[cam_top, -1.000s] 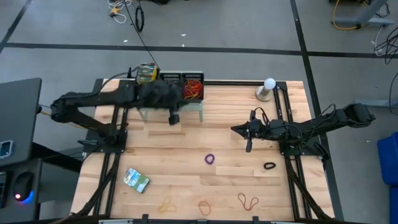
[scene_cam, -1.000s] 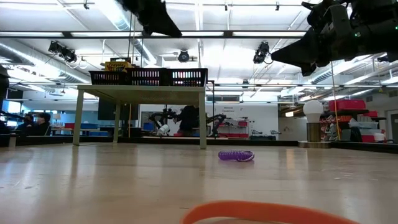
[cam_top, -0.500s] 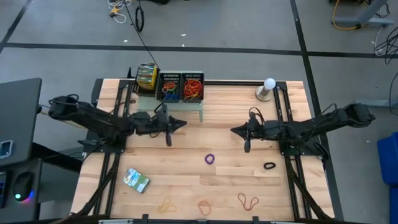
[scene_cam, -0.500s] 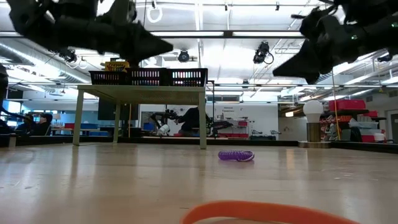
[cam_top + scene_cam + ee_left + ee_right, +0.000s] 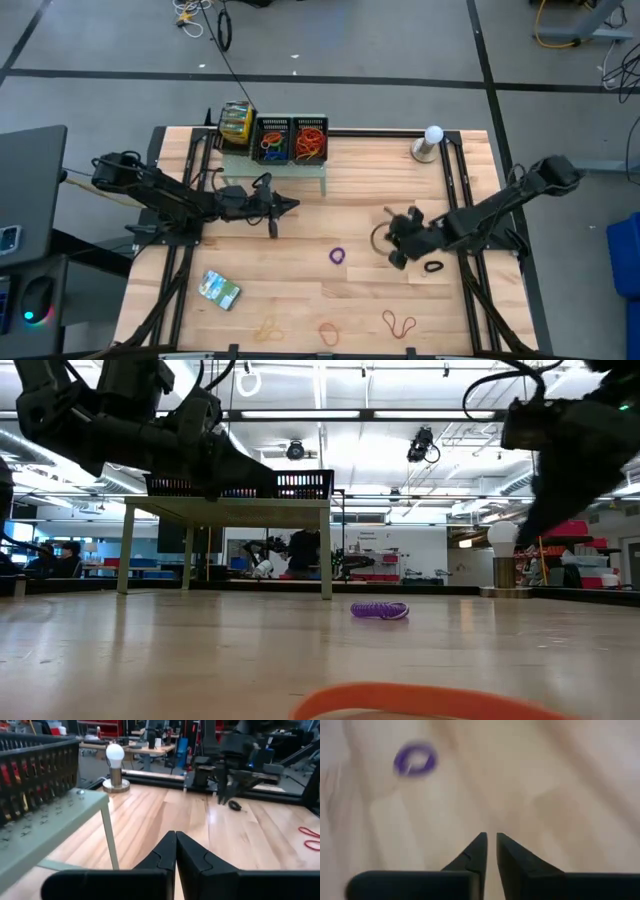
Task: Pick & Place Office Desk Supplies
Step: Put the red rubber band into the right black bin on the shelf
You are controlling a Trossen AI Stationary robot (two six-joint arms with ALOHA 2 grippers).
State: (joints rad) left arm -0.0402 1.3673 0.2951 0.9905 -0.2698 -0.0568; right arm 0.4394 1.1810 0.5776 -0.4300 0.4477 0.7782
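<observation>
The purple rubber band (image 5: 338, 256) lies flat on the wood, also seen in the low view (image 5: 380, 610) and the right wrist view (image 5: 415, 759). My right gripper (image 5: 393, 258) (image 5: 490, 839) hangs slightly open above the table, just right of that band and touching nothing. A black band (image 5: 433, 267) lies to its right. Tan (image 5: 267, 328), orange (image 5: 329, 333) and red (image 5: 399, 323) bands lie near the near edge, and a green packet (image 5: 219, 290) lies near left. My left gripper (image 5: 290, 203) (image 5: 175, 835) is shut and empty, in front of the shelf.
The pale-green shelf (image 5: 275, 172) stands at the far edge and carries black mesh trays (image 5: 310, 140) holding bands. A light bulb on a base (image 5: 432, 142) stands far right. The arms' frames run along both table sides. Open wood lies between the two grippers.
My left arm drew back from over the shelf trays and came down to hover in front of the shelf. My right gripper moved toward the near edge, tipped downward and came closer to the purple band. No band or packet moved.
</observation>
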